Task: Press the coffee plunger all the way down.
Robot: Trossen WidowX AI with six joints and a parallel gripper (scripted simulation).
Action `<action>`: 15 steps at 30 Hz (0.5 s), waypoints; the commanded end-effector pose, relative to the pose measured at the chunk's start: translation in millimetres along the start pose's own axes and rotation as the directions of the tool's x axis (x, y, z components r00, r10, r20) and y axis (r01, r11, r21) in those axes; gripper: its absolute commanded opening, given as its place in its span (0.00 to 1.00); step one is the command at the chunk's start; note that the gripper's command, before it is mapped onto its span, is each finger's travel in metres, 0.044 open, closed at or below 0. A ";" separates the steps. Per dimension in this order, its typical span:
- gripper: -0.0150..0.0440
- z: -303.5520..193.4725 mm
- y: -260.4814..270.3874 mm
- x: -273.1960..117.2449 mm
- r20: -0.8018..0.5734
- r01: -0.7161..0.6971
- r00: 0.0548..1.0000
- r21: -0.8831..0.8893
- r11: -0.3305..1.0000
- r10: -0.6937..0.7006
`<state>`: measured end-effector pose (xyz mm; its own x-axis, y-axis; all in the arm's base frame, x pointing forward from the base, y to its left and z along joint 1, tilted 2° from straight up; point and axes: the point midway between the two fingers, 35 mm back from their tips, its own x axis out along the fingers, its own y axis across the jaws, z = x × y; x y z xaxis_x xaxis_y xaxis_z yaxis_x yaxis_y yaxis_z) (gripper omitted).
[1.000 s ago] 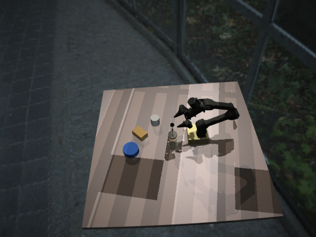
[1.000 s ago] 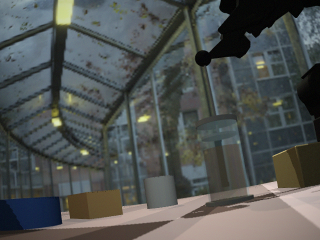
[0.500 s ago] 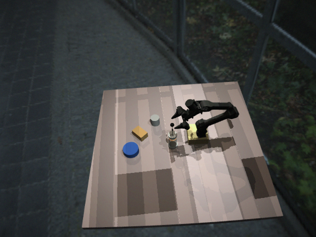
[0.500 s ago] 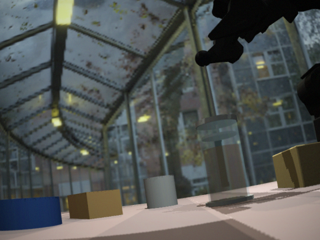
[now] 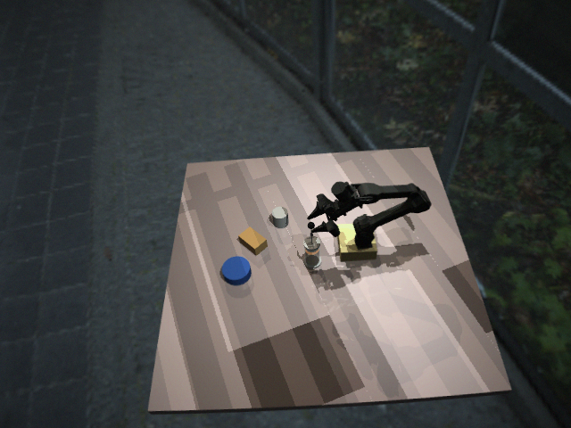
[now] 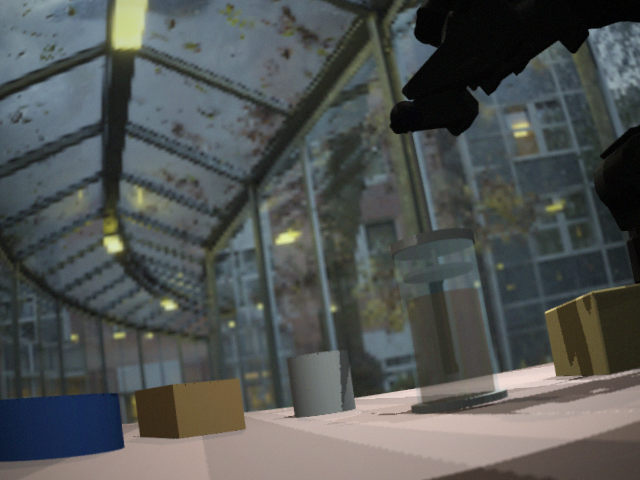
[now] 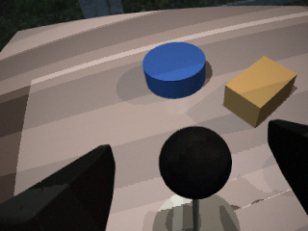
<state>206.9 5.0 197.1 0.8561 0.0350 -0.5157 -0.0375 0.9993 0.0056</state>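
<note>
The coffee press (image 5: 312,259) (image 6: 454,335) (image 7: 179,218) stands upright on the table, a clear cylinder with brown contents and a grey lid. Its black ball knob (image 5: 310,225) (image 6: 403,117) (image 7: 195,164) is high above the lid on a thin rod (image 6: 421,180), and the filter disc (image 6: 438,272) is just under the lid. My gripper (image 5: 310,224) (image 6: 406,106) (image 7: 191,143) is open at knob height. In the wrist view its fingers are on either side of the knob, with a visible gap on each side. Whether the knob is deep enough between the fingertips is hard to tell.
A grey-white cylinder (image 5: 279,217) (image 6: 320,383) stands near the press. An orange block (image 5: 252,240) (image 6: 209,408) (image 7: 260,91) and a blue disc (image 5: 236,270) (image 6: 56,426) (image 7: 174,69) lie farther out. The yellow base block (image 5: 358,254) (image 6: 578,335) is beside the press, under the arm.
</note>
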 end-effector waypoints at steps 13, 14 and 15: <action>0.45 -1.8 -0.6 1.8 -0.008 0.004 1.000 0.007 1.000 -0.004; 0.45 -1.8 -0.6 1.8 -0.008 0.004 1.000 0.007 1.000 -0.004; 0.45 -2.0 -0.6 2.0 -0.008 0.004 1.000 0.007 1.000 -0.004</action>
<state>207.5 4.6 195.4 0.8535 0.0317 -0.5201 -0.0342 0.9994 0.0047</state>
